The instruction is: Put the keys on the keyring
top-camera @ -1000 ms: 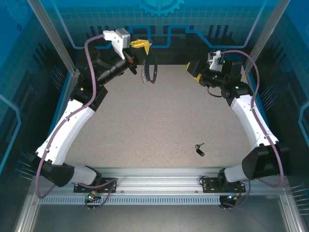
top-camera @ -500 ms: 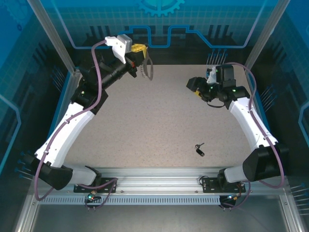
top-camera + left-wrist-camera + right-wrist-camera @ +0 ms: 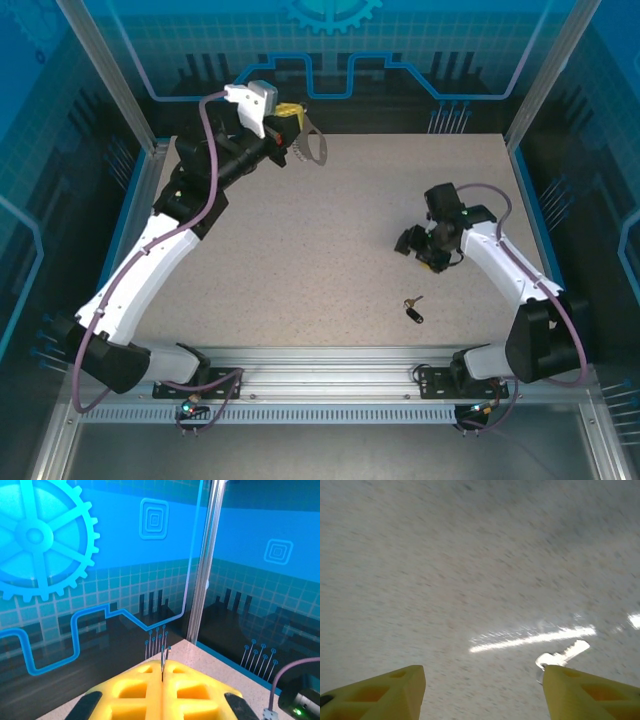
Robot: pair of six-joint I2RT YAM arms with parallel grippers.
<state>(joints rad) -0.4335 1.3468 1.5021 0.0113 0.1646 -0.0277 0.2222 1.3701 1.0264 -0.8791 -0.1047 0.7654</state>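
Observation:
High at the back left, my left gripper [image 3: 289,126] is shut on the keyring [image 3: 316,148], whose dark grey strap loop hangs to its right above the table. In the left wrist view the yellow fingers [image 3: 125,690] are pressed together, with a thin metal edge of the keyring [image 3: 162,659] sticking up between them. The tiny key [image 3: 413,309], metal with a black fob, lies on the table at the front right. My right gripper [image 3: 418,246] hovers open just behind it. In the right wrist view the key's blade [image 3: 563,655] peeks out beside the right fingertip [image 3: 580,690]; nothing sits between the jaws.
The speckled table [image 3: 320,250] is walled by blue panels and aluminium posts [image 3: 115,85]. A metal rail [image 3: 330,365] carrying both arm bases runs along the near edge. The cage corner post [image 3: 207,565] stands well ahead of the left gripper.
My right arm has swung from the back right down and forward, ending low over the table just behind the key. My left arm has lowered the keyring slightly.

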